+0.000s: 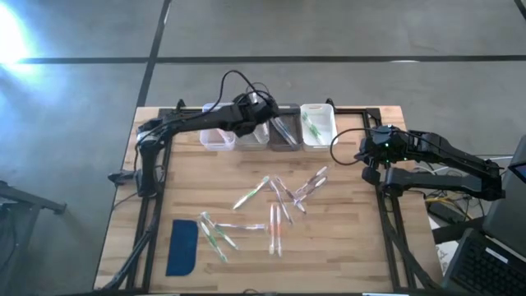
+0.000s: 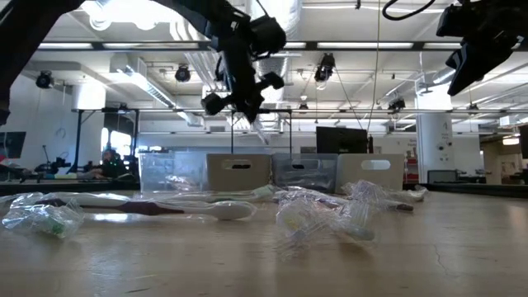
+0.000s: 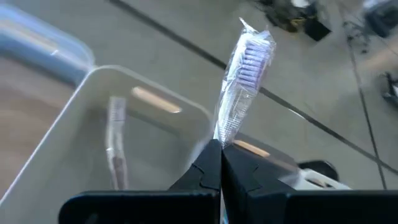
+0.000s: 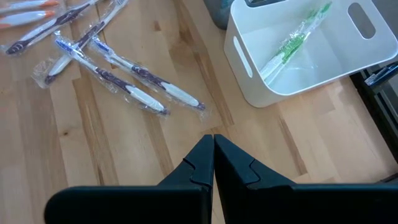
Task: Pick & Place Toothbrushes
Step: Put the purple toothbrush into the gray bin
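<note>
Left wrist view: left gripper [image 3: 220, 163] clamped on a wrapped toothbrush [image 3: 242, 81] above a bin [image 3: 93, 124] at the table's far edge; right gripper [image 4: 213, 163] closed, empty.

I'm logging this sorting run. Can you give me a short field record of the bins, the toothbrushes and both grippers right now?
left gripper: shut on a wrapped purple toothbrush, above a grey bin
grey bin contents: one toothbrush
right gripper: shut, empty, over the table beside the white bin
white bin contents: green toothbrush
loose toothbrushes: scattered mid-table
blue pad: near table corner
</note>
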Controlling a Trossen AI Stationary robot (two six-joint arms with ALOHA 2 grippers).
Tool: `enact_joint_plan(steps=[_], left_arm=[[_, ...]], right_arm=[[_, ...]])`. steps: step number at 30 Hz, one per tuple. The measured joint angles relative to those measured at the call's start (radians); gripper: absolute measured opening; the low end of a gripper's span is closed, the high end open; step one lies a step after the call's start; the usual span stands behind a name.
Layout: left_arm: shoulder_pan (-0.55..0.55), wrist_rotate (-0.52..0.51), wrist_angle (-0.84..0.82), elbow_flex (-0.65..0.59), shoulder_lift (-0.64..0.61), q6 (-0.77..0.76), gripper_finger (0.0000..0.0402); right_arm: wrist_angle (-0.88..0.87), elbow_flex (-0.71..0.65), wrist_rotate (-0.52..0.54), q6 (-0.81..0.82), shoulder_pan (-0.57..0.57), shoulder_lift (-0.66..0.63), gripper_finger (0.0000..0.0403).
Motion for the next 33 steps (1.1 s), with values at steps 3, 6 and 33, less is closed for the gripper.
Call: enact_joint_plan(steps=[3,6,33], left_arm=[[0.025,0.053,0.003,-0.03,0.001,-0.06,0.0],[0.041,0.08,0.011,-0.064,0.001,-0.105,0.0],[0.155,0.256,0.092,-0.207,0.002,-0.139,0.0]], right_arm=[[0.0,0.0,0.0,0.0,0.0,0.0,0.0008],[0.0,0.0,0.0,0.0,0.0,0.0,0.0008],[0.0,0.0,0.0,0.0,0.0,0.0,0.0008]])
